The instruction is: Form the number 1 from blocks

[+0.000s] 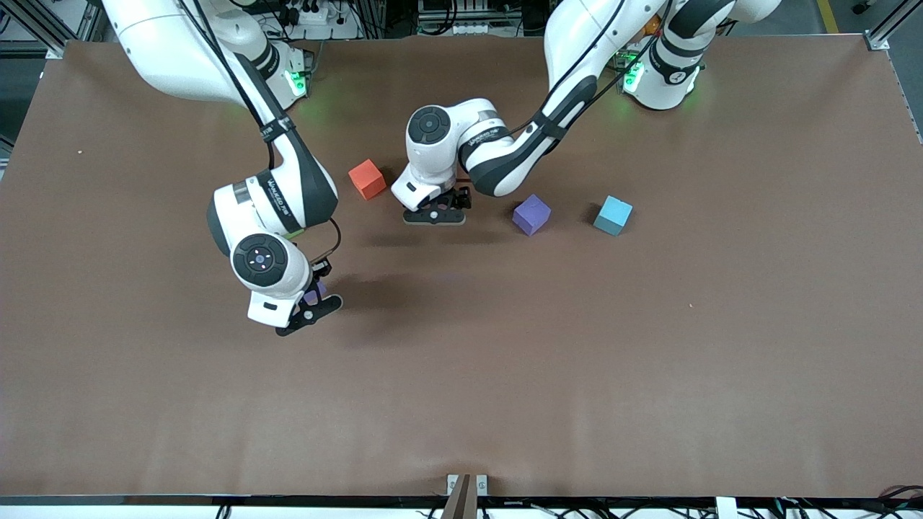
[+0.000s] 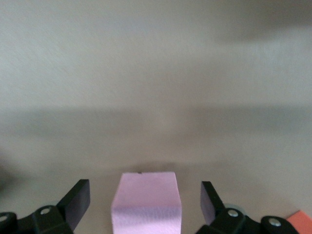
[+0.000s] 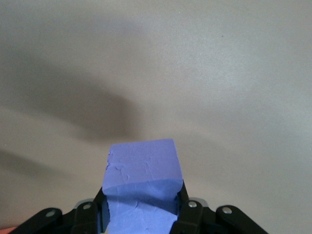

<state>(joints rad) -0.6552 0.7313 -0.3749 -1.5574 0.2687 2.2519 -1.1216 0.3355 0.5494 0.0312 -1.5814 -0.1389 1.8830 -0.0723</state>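
Note:
My left gripper [image 1: 435,214] [image 2: 145,195] is low over the table's middle and open, its fingers [image 2: 78,200] apart on either side of a light pink block [image 2: 146,212] without touching it. That block is almost hidden under the hand in the front view. My right gripper [image 1: 308,311] [image 3: 141,207] is shut on a purple block [image 1: 314,292] [image 3: 141,163], held over bare table toward the right arm's end. A second purple block [image 1: 531,214] rests on the table beside the left hand, toward the left arm's end. No crimson block or second pink block shows.
An orange-red cube [image 1: 367,179] sits close beside the left hand, toward the right arm's end; its corner [image 2: 301,222] shows in the left wrist view. A light blue cube [image 1: 613,215] lies beside the resting purple block, toward the left arm's end.

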